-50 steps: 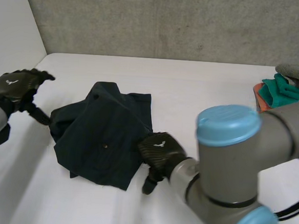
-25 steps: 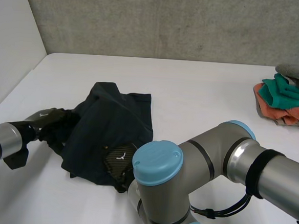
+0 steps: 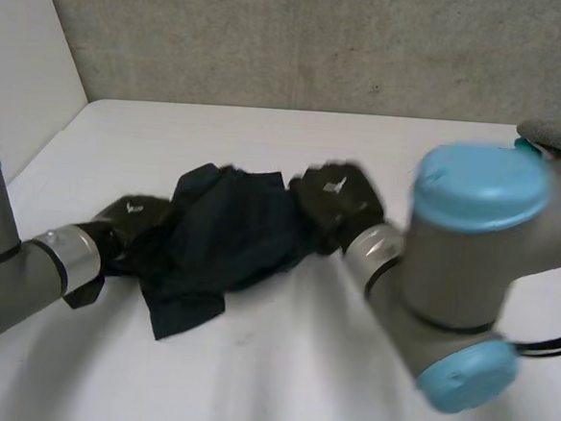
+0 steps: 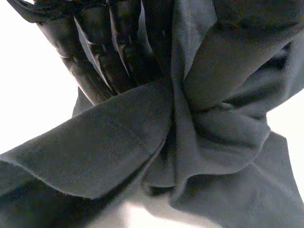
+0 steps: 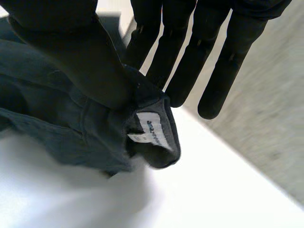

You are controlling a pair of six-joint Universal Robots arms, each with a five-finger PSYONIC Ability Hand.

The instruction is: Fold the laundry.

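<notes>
– How many pieces are on there?
– One being handled: a single dark garment (image 3: pixel 226 236), bunched up left of centre in the frame on the white table (image 3: pixel 278 384). There is also a small stack of cloths, grey on top, at the far right edge, upper part, well apart from it.
– And both hands are on it?
– Two hands, one at each end. The left hand (image 3: pixel 131 217) is at the garment's left end, the right hand (image 3: pixel 334 197) at its upper right end.
– Gripping, or only resting?
– Gripping. At the left wrist the fingers (image 4: pixel 95 57) lie along one side of a gathered fold, and the cloth is bunched and drawn tight under the palm. At the right wrist the thumb (image 5: pixel 76 57) presses a thick hem against the straight fingers (image 5: pixel 190 52), a pinch.
– Anything on that hem?
– One white label (image 5: pixel 148 130), just beyond the tip of the thumb, with "amazon" printed on it
</notes>
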